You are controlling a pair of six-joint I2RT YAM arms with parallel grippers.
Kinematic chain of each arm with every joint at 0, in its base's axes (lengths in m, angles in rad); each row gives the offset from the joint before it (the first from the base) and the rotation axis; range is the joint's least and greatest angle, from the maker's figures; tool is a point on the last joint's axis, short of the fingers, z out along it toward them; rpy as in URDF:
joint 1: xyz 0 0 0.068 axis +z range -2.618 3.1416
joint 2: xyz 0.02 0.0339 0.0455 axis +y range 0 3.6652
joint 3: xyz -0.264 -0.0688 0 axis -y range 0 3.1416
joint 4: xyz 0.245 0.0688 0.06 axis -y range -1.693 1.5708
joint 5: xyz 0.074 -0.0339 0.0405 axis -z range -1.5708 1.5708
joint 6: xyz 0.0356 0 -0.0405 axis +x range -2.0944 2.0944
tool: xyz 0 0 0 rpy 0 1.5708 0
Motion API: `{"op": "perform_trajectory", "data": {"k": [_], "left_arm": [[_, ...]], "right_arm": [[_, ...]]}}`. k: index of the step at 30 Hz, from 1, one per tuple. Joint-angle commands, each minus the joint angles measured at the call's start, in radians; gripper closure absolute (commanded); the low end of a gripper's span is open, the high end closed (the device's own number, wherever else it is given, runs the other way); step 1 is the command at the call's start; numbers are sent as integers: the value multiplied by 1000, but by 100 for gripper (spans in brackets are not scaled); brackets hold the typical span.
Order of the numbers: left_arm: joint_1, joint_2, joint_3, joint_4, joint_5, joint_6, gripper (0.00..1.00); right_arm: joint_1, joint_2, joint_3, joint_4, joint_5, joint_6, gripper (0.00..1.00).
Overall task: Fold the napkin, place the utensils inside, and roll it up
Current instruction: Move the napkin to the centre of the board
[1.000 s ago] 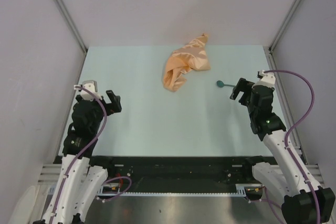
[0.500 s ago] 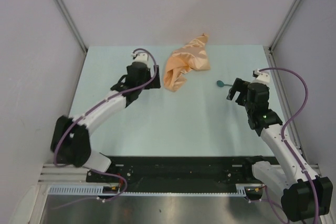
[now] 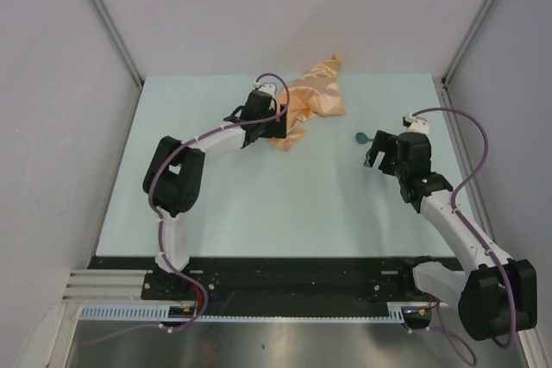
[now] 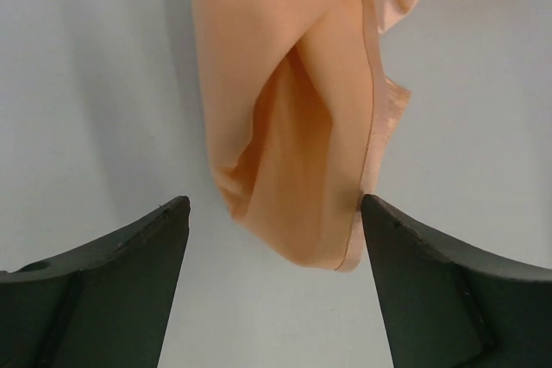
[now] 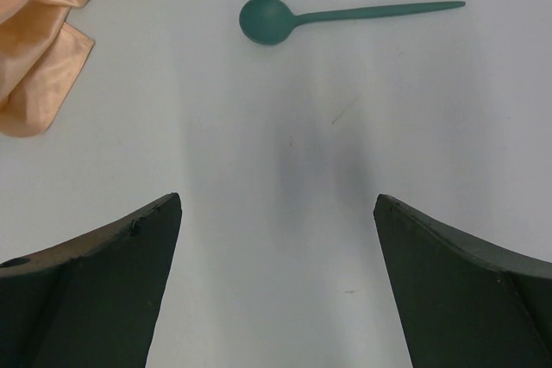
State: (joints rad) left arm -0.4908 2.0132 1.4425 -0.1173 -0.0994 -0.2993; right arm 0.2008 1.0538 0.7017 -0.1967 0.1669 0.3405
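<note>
The pale tabletop (image 3: 259, 204) carried two loose things. The peach-orange napkin (image 4: 293, 109) lay crumpled in soft folds, its near tip between the spread fingers of the left hand (image 4: 274, 206), its hemmed edge right at the inner side of one finger; the rest of the cloth stretched away ahead of that hand. The dark teal utensil (image 5: 276, 19) lay flat ahead of the open right hand (image 5: 278, 200), apart from it, round head leftward, thin handle rightward; a napkin corner lay further left, clear of the utensil.

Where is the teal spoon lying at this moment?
In the top view, the teal spoon lies on the right side, just beyond the right gripper and right of the napkin.
</note>
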Motion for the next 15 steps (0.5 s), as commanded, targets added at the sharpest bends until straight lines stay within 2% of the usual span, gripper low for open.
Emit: {"op": "perform_trajectory", "data": {"k": [1, 5, 7, 9, 13, 14, 15], "left_arm": [[-6, 35, 44, 65, 116, -24, 15], [-6, 84, 64, 73, 151, -29, 20], [-5, 102, 71, 88, 216, -27, 55], [-5, 85, 75, 79, 207, -29, 99], [-6, -106, 12, 42, 103, 46, 100], [-6, -231, 3, 1, 102, 67, 100], [-9, -293, -11, -16, 75, 86, 100]], "right_arm": [[-3, 38, 44, 57, -27, 8, 0], [-3, 63, 51, 66, -40, 11, 0], [-1, 72, 55, 63, -41, 12, 0], [0, 74, 68, 56, -43, 8, 0], [38, 83, 104, 28, -26, 2, 0], [55, 87, 110, 28, -17, -1, 0], [77, 92, 120, 39, -10, -1, 0]]}}
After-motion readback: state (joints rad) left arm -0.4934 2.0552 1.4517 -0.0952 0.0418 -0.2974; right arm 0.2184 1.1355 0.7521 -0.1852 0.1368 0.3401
